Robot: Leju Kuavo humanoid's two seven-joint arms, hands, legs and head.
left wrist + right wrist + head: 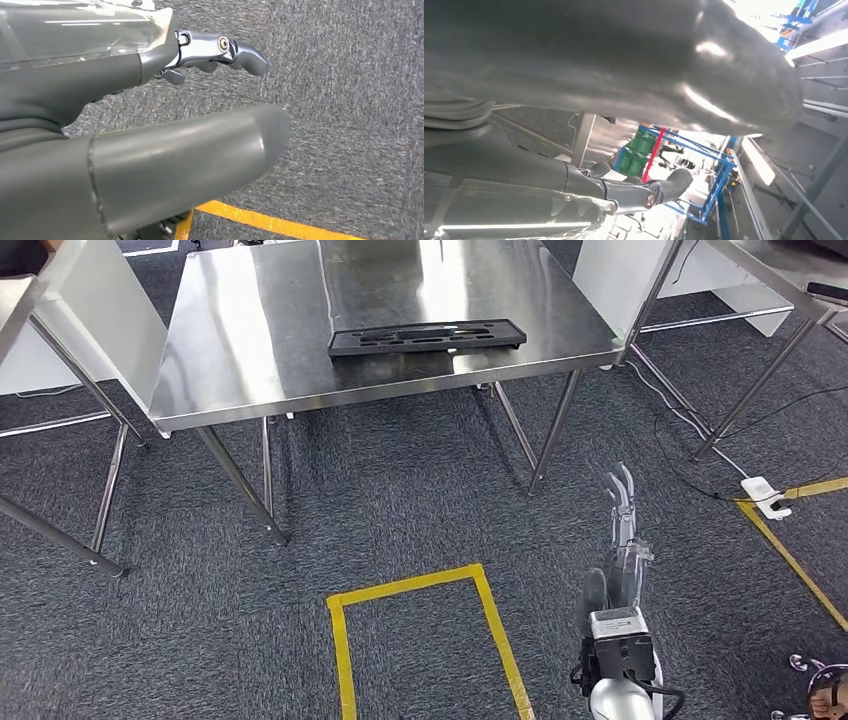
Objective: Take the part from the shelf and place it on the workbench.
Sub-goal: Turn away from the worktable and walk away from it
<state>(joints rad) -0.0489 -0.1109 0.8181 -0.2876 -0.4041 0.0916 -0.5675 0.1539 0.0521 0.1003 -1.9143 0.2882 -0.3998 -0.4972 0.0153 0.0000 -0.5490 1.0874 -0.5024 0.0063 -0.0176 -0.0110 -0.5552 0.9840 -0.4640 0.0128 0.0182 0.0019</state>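
Part, a flat black tray, lies near the bench's front edge, right of centre. Right robot hand hangs over the carpet, fingers straight and apart, empty. Left robot hand, seen close and cut off, holds nothing, fingers apart

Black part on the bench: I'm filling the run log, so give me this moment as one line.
part: flat on workbench | right hand: empty, fingers apart, raised over carpet | left hand: empty, over carpet
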